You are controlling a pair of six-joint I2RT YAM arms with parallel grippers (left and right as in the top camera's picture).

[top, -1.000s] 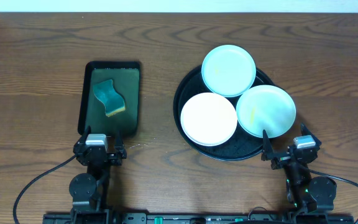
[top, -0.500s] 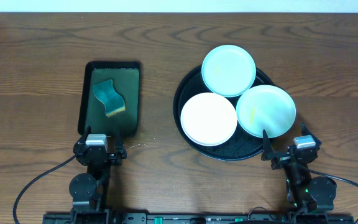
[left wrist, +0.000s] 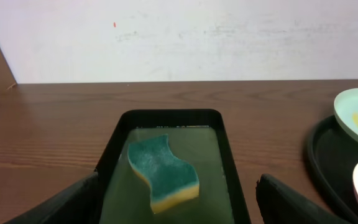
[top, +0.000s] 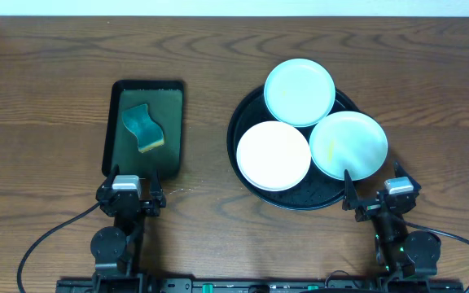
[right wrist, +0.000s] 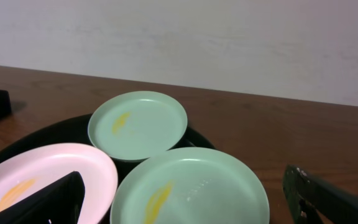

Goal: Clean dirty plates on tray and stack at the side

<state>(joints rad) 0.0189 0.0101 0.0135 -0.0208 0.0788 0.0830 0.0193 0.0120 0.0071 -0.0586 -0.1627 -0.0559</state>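
Three small round plates lie on the large round black tray point(top: 260, 198): a pale mint one at the back point(top: 300, 91) point(right wrist: 137, 124), a white one at the front left point(top: 273, 155) point(right wrist: 36, 180), and a mint one at the front right point(top: 349, 145) point(right wrist: 191, 190). Each shows a yellow smear in the right wrist view. My right gripper point(top: 378, 199) point(right wrist: 185, 208) is open and empty just in front of the tray, nearest the front right plate. My left gripper point(top: 130, 195) point(left wrist: 176, 202) is open and empty at the near end of the green tray.
A smaller rectangular dark-green tray with black rim point(top: 112, 138) point(left wrist: 114, 149) lies at the left and holds a teal and yellow sponge point(top: 142, 127) point(left wrist: 162, 172). The brown wooden table point(top: 210, 57) ends at a white wall at the back.
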